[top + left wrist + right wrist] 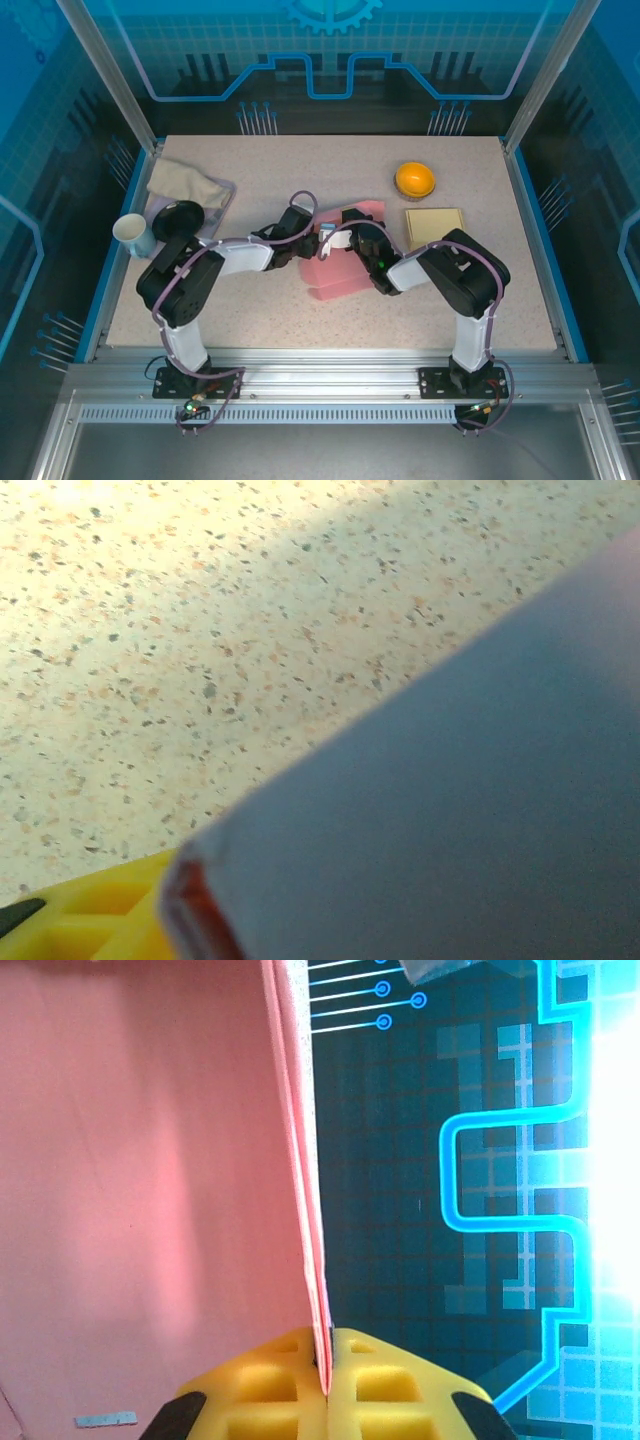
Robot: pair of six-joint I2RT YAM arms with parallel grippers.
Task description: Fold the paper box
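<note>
Right end effector (pixel 326 1385) has its yellow fingertips (pixel 270 1400) pressed together on a thin, doubled edge of the pink paper box (pixel 120 1190). That edge runs up the middle of the right wrist view, with the broad pink panel spreading across the left half of the frame. In the top view the box (pixel 338 272) lies at the centre of the table (pixel 300 320), partly raised, and both arms converge on it from either side.

Left end effector (pixel 308 232) sits just left of the box's upper part. Its wrist view shows a blurred grey-blue surface across the lower right, a red-tinted edge near the bottom and one yellow finger (pixel 90 925) in the lower left corner. The gripper is at least partly open, but I cannot tell whether it is closed on anything.

My judgement is that the task is in mid-fold: one wall or flap is pinched upright while the rest of the sheet lies flat. The next move calls for the right arm to let go of the crease. The left one needs to bring an adjoining panel up or tuck it in, without tearing or slipping the thin paper.

Toward the upper right of the top view sit an orange bowl (pixel 414 179) and a yellow pad (pixel 433 226). At the left are a cloth (pixel 185 183) and a white cup (pixel 133 234). All are well apart from the fold.
</note>
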